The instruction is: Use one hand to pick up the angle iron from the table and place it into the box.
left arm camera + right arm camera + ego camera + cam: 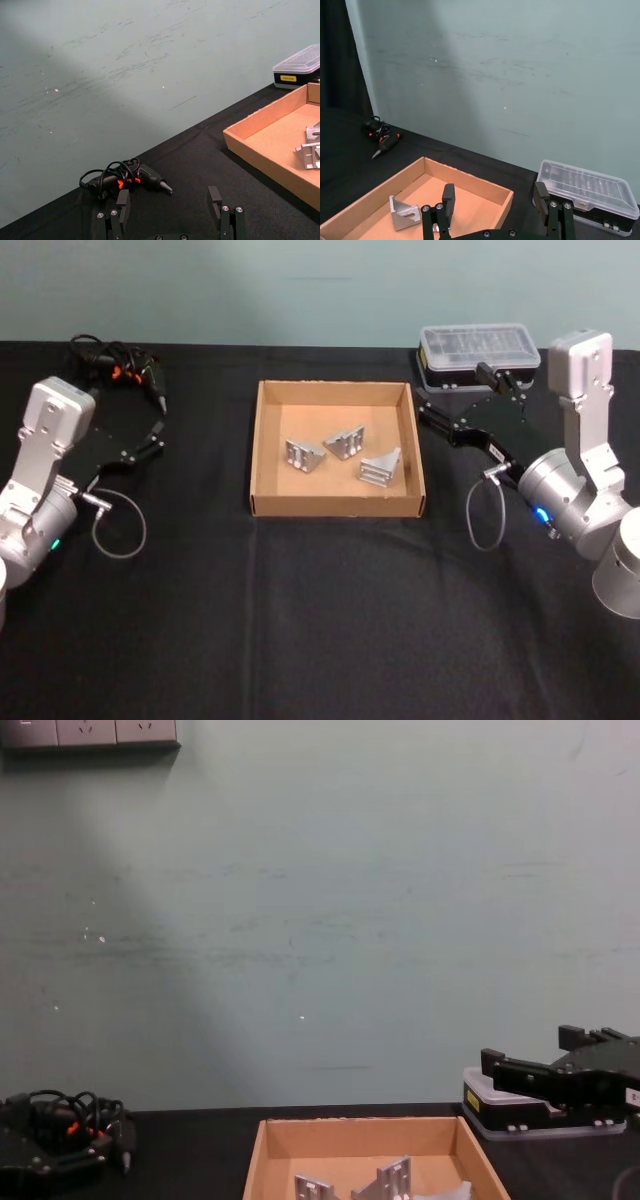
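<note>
Head view: your table is black, with the tan box at its middle. Three angle irons lie inside the box: left one, middle one, right one, each apart from the others, none on the bare table that you can see.

Your right arm sits to the right of the box. Right gripper hangs just past the box's right wall, fingers spread wide, nothing between them. The nearest angle iron, the right one, lies inside the box, apart from those fingers. In the right wrist view you see the two fingers spread wide over the box corner, with one angle iron on the box floor off to one side of them, not touching.

Your left arm is parked at the table's left. Left gripper is well apart from the box, fingers wide, holding nothing.

A clear-lidded plastic case stands behind the right gripper. A small tool with a tangled black cord lies at the back left, just beyond the left gripper.
</note>
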### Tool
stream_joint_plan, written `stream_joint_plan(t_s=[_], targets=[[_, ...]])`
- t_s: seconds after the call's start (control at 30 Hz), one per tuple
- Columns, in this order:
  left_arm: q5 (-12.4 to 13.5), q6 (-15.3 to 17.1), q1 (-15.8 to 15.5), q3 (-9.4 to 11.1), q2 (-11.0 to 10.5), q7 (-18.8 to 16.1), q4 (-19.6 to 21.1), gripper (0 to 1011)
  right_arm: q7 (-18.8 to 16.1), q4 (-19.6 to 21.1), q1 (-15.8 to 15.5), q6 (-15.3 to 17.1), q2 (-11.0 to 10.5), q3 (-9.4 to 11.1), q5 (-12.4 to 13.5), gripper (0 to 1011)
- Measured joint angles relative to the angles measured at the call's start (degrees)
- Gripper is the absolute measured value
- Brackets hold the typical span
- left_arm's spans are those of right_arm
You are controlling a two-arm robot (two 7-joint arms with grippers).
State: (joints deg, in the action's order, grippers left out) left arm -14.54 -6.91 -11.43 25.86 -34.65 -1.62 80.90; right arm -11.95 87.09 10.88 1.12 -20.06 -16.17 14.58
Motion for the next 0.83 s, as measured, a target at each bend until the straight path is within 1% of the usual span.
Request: stream_joint_plan(t_s=[0.83], targets=[[0.0, 0.0, 0.0, 0.0, 0.0, 0.0, 0.0, 1011, -0.4, 0.0, 0.2, 0.2, -0.2, -0.3, 0.2, 1000]])
